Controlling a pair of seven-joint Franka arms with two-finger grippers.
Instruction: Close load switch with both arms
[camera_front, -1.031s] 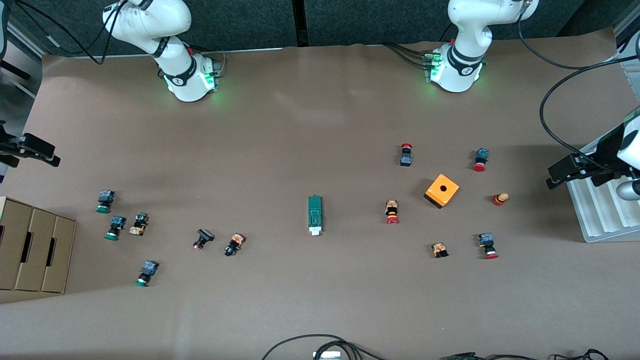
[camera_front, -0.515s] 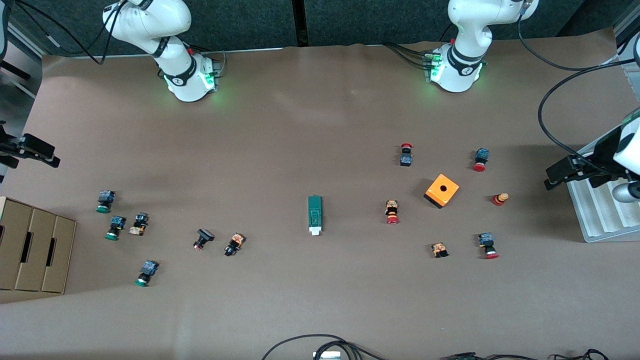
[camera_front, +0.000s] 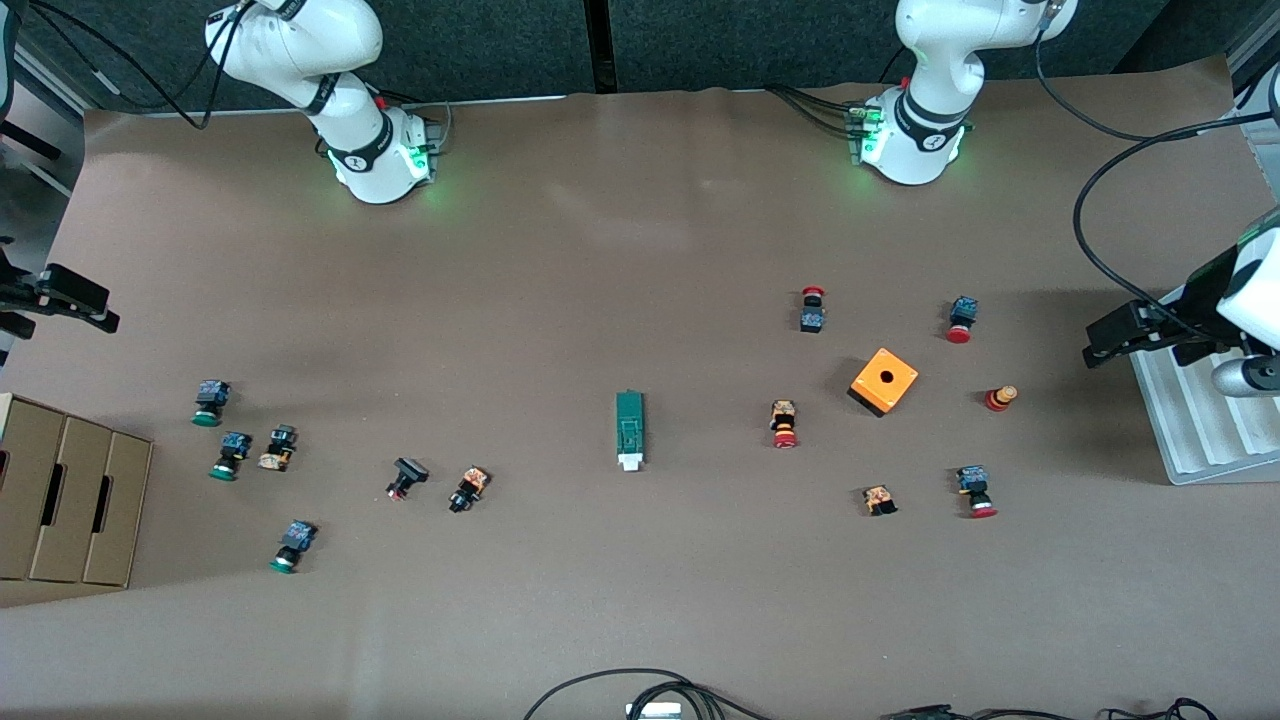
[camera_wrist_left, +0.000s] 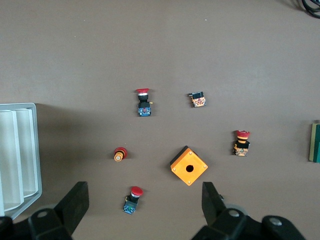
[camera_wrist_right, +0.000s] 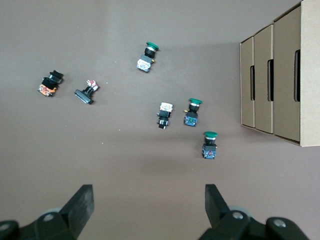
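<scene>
The green switch (camera_front: 629, 430) lies flat in the middle of the worktop (camera_front: 620, 250), with nothing touching it. It is too small to tell if it is closed or not.

The left pincer (camera_wrist_left: 145, 210) hangs wide and holds nothing, up over the edge of the worktop at its own arm's end, near the white tray (camera_front: 1200, 420) and the orange box (camera_front: 884, 381). The right pincer (camera_wrist_right: 149, 207) is wide too and holds nothing, over the other end near the beige cabinet (camera_front: 65, 490). Both are well apart from the switch. Little buttons lie around.

This could be before the closing or after it.
</scene>
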